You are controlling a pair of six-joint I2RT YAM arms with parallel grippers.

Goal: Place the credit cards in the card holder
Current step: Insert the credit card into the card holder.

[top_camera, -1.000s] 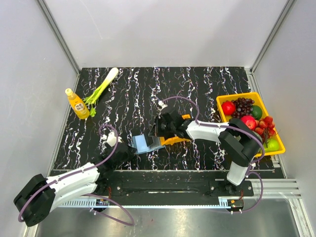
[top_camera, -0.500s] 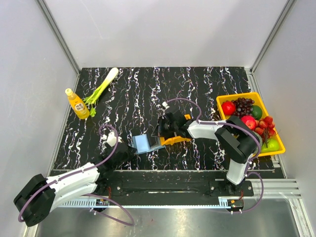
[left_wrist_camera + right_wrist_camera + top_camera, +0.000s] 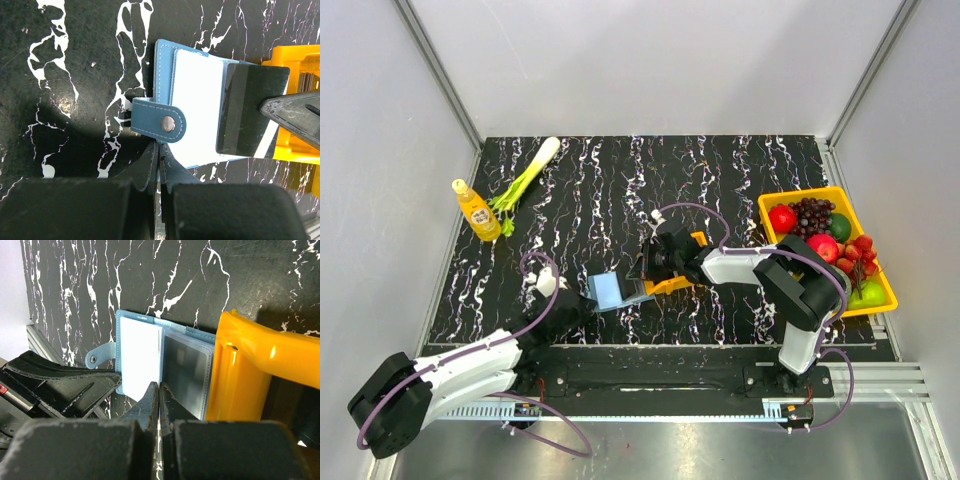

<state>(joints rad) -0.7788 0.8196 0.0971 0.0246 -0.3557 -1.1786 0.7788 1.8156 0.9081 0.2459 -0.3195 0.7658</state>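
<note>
The blue card holder lies open on the black marble table, showing a white inner page and a snap tab. My left gripper is shut on its near edge, just under the tab. A dark credit card hangs over the holder's right half, pinched at its right edge by my right gripper, which is shut on it. In the right wrist view the card is edge-on, between the white page and a clear sleeve. From above, the holder sits between both grippers.
A small orange tray touches the holder's right side, under the right arm. A yellow fruit bin stands at the right edge. An orange bottle and a leek lie far left.
My right gripper has shifted slightly to the right with the card. The holder looks just as wide from above. The left arm has stayed put.
</note>
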